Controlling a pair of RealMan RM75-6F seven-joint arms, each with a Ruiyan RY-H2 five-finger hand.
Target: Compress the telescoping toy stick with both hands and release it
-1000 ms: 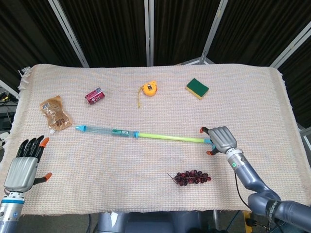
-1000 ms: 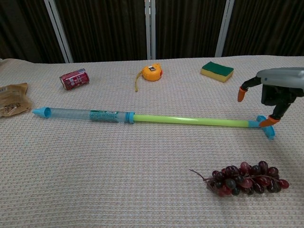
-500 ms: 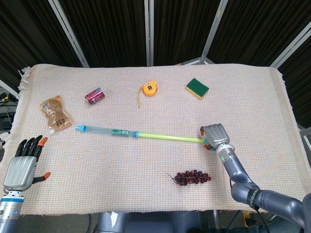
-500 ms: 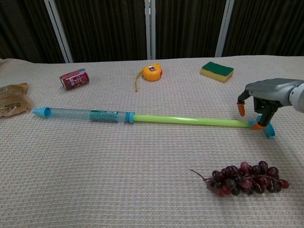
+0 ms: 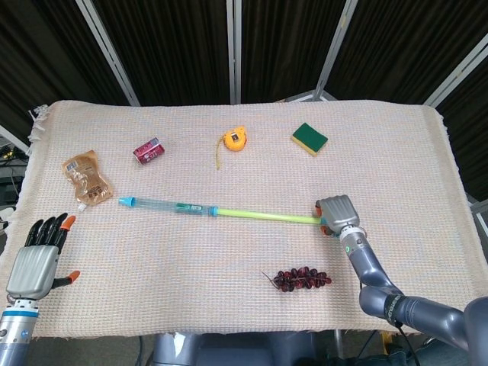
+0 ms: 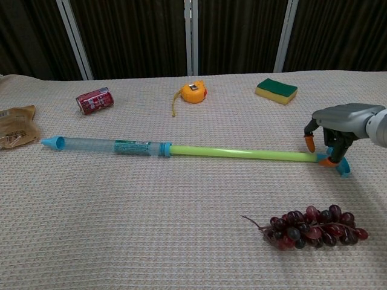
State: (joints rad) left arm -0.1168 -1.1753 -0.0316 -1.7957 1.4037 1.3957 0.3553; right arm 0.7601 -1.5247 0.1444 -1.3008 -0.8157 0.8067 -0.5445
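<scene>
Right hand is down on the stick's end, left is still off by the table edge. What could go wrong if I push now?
With only the right hand at the telescoping toy stick, and the left hand open far from the blue tip, a push would likely slide the whole stick left instead of compressing it. The right fingertips barely straddle the end cap, so they may slip off.

The toy stick (image 5: 221, 211) (image 6: 181, 150) lies flat on the cloth, stretched out long. Its clear blue tube points to 9 o'clock. Its thin green rod points to 3 o'clock.
</scene>
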